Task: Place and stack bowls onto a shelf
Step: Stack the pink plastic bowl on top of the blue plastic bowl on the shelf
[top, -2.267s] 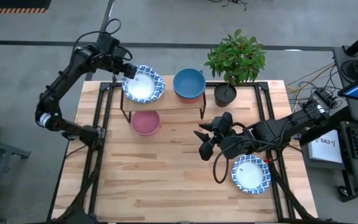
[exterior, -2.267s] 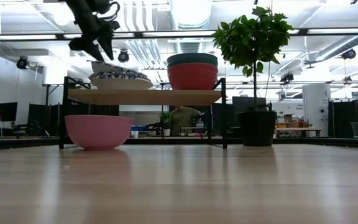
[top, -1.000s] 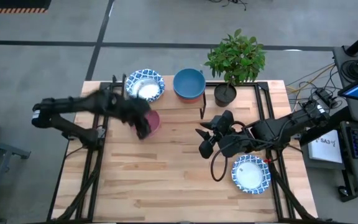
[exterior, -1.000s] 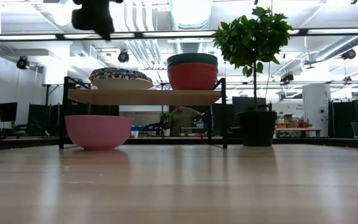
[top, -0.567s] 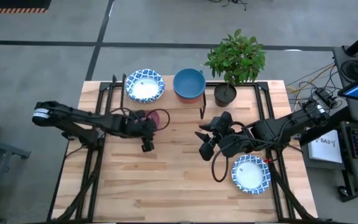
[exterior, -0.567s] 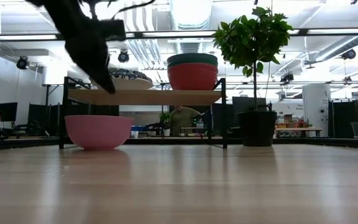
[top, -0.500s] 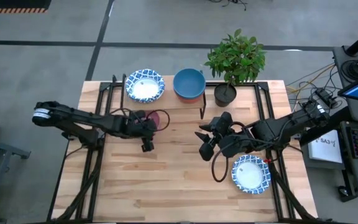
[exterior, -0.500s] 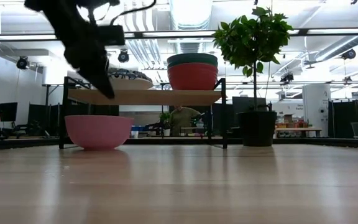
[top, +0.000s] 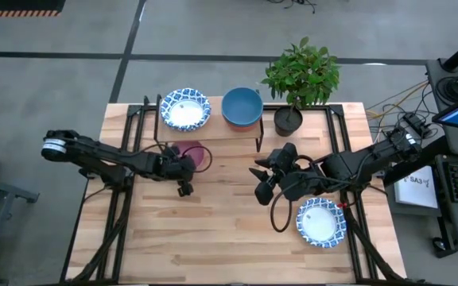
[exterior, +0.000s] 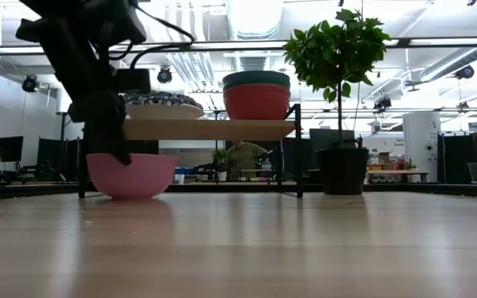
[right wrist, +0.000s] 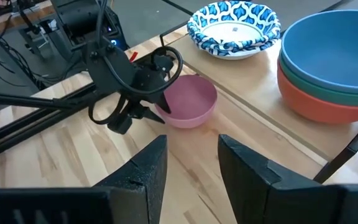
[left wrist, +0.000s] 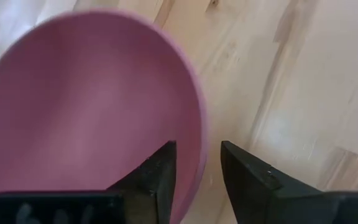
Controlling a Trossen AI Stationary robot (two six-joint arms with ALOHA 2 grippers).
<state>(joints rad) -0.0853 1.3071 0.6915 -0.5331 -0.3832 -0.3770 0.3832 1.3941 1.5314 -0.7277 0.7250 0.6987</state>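
The pink bowl [top: 196, 152] sits on the table, partly under the shelf [top: 217, 131]. On the shelf stand stacked white bowls with blue rims [top: 185, 109] and a stack of blue, green and red bowls [exterior: 256, 95]. Another blue-rimmed bowl [top: 321, 221] lies on the table at the near right. My left gripper [top: 184, 181] is open, low at the pink bowl's near rim [left wrist: 199, 155], one finger inside the bowl and one outside. My right gripper [top: 261, 184] is open and empty above the table's middle. My left gripper's fingers stand astride the pink bowl's near rim [left wrist: 199, 155], one finger [left wrist: 160, 177] inside the bowl and one outside, pointing down. I cannot tell whether they touch it. The bowl rests upright on the table.
A potted plant [top: 299, 75] in a dark pot stands at the shelf's right end. The shelf's black legs [exterior: 84, 149] flank the pink bowl. Bare tabletop [top: 213, 230] lies toward the near edge.
My left gripper has swung away from the shelf toward the table's near side and come down to the pink bowl's near rim. The pink bowl and the blue, green and red stack have stayed in place; the top blue-rimmed bowl on the shelf, tilted before, has settled level into its stack.
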